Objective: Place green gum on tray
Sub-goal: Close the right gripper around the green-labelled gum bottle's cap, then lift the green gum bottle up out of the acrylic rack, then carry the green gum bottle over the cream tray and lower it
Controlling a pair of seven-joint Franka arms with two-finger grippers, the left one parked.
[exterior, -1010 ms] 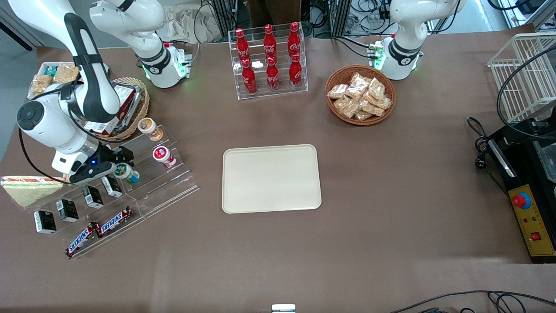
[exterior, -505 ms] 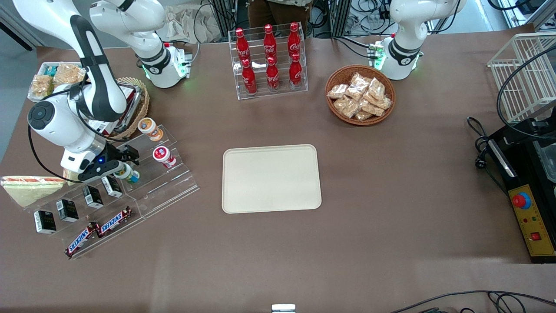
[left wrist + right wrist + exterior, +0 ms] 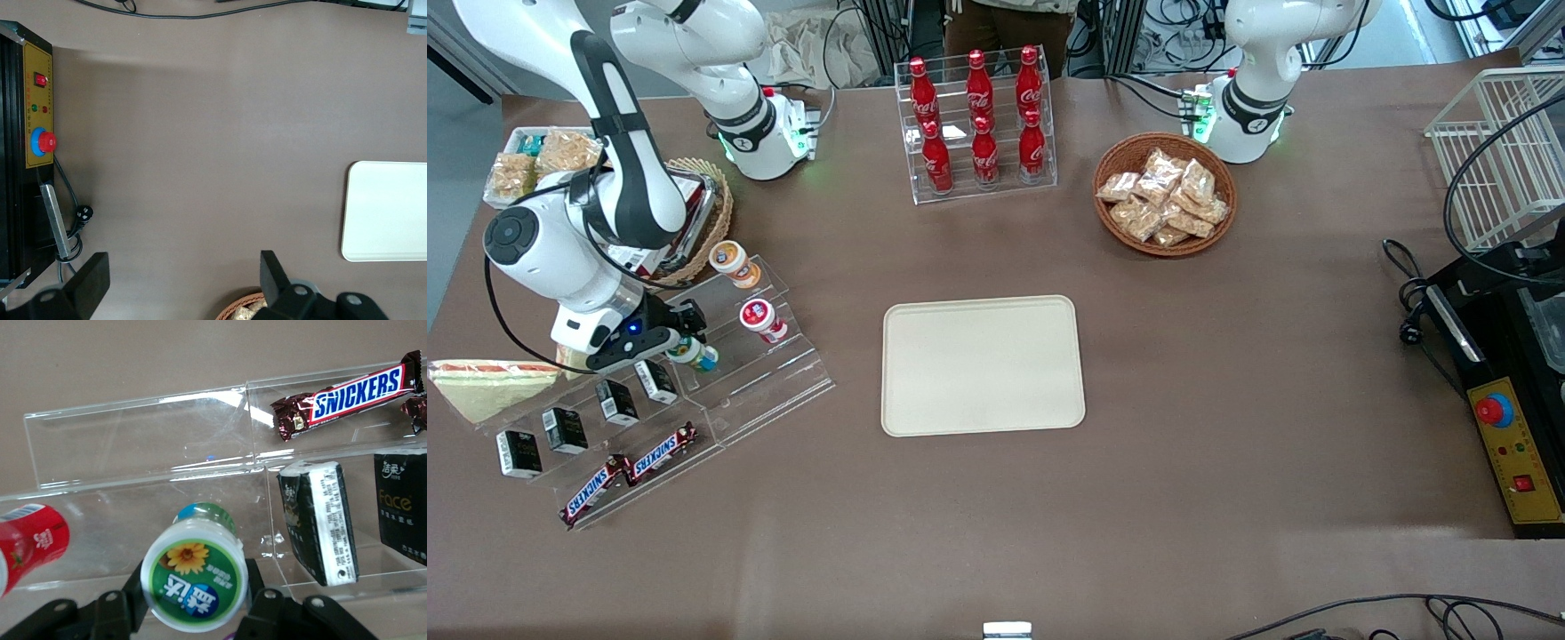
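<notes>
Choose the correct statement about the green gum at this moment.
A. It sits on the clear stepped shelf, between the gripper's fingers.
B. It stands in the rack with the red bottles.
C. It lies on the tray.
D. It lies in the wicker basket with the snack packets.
A: the green gum is on the clear stepped shelf, with the gripper closed around its lid; the tray carries nothing.

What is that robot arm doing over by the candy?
The working arm's end effector is at the clear stepped shelf, with its fingers on either side of the green gum. The gum sits beside a red-lidded bottle. The tray, nearer the table's middle, has nothing on it yet.
</notes>
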